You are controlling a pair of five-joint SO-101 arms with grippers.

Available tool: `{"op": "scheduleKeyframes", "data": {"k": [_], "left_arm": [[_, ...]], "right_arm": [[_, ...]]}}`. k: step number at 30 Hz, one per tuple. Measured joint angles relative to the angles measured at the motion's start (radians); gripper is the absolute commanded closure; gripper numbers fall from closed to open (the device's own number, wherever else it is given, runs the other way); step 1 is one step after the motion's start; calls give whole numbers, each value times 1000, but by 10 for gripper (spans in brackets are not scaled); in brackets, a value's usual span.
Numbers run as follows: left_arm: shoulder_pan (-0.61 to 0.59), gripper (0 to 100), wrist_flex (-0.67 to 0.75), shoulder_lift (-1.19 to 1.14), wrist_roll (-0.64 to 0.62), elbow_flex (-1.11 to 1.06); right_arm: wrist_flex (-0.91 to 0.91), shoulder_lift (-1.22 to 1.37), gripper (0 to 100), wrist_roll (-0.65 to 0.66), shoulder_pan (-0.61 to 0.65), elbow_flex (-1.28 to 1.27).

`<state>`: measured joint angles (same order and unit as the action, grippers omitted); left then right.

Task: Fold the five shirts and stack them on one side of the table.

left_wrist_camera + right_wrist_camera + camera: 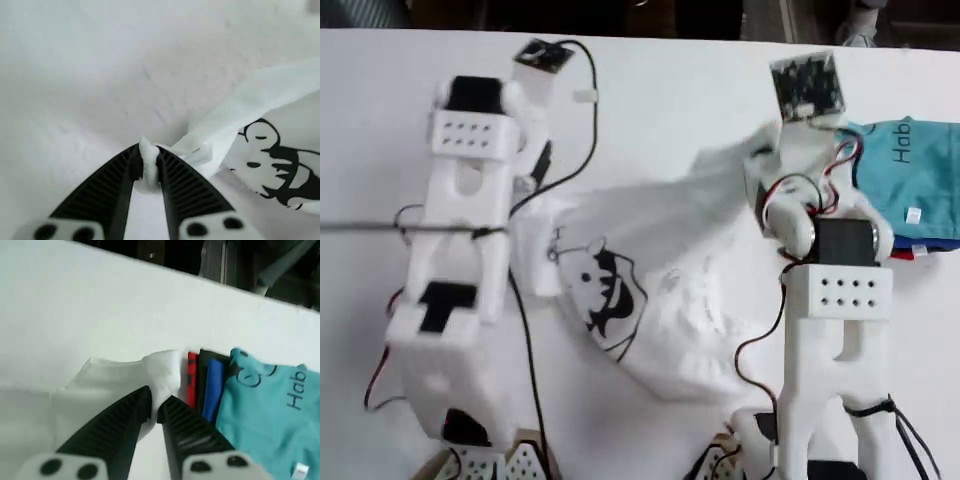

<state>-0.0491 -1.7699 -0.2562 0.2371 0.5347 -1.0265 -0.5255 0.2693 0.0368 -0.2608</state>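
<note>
Left gripper [148,167]: black ribbed jaws drawn almost together, pinching a small bunch of white cloth at one edge of the white shirt [280,125]. Right gripper [156,407]: jaws equally narrow, clamped on a fold at the shirt's other side, just beside the folded stack [205,377].

1. Table [670,90]: white top that carries every item below.

2. White shirt [670,270]: one piece, rumpled and only partly spread. It lies in the middle of the table between the two arms, reaching from under the left arm to the right arm's wrist. In the left wrist view a band of cloth runs from the jaws to the shirt body.

3. Left arm [460,230] and right arm [835,300]: white bodies with black cables, one standing at each side of the white shirt.

4. Folded stack [920,235]: sits at the table's right side, touching or nearly touching the white shirt's edge.

5. Teal shirt [910,170]: top layer of the stack, with dark lettering. It shows at close range in the right wrist view [265,410].

6. Lower layers: a red edge [192,380], a black edge [204,371] and a blue edge [214,387], side by side under the teal shirt.

7. Cartoon print [605,290]: black figure on the white shirt, facing up, nearer the left arm.

8. Label [913,215]: small white tag on the teal shirt.
</note>
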Motion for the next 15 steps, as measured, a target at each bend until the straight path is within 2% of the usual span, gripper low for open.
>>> {"op": "scheduleKeyframes", "data": {"k": [8,15], "left_arm": [[-64,974,0,339,41,-71],[-84,974,0,532,41,-71]], "right_arm": [[-158,207,980,0,-2,462],[-319,219,980,0,9,807]]}}
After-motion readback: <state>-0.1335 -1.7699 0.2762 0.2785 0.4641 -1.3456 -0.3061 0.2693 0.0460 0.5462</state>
